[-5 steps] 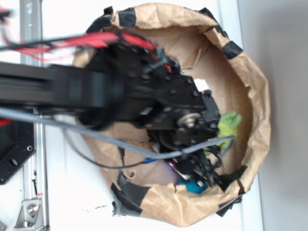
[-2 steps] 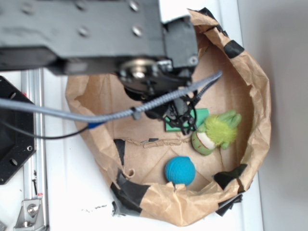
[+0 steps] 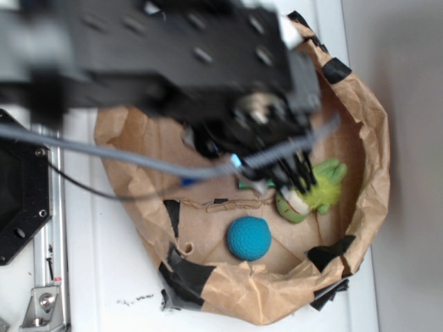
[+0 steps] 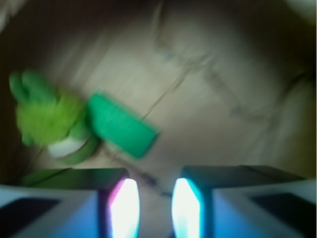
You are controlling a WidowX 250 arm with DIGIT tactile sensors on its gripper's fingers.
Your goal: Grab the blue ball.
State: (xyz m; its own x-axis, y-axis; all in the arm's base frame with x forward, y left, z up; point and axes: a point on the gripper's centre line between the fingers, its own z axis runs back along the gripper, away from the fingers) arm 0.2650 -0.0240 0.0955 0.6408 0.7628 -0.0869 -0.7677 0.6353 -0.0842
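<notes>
With the gripper (image 4: pixel 155 208) empty and its 2 pads a narrow gap apart over the block (image 4: pixel 122 125), it should swing toward the ball (image 3: pixel 249 238) lying free near the bag (image 3: pixel 370 173) wall, open wider and descend centred.

The exterior view is evenly and brightly lit, but the arm (image 3: pixel 173 62) is smeared by motion blur; the blue ball (image 3: pixel 249 238) stays fairly sharp. The wrist view is dim and blurred throughout, with 2 glowing fingertips (image 4: pixel 125 207) overexposed to white glare.
</notes>
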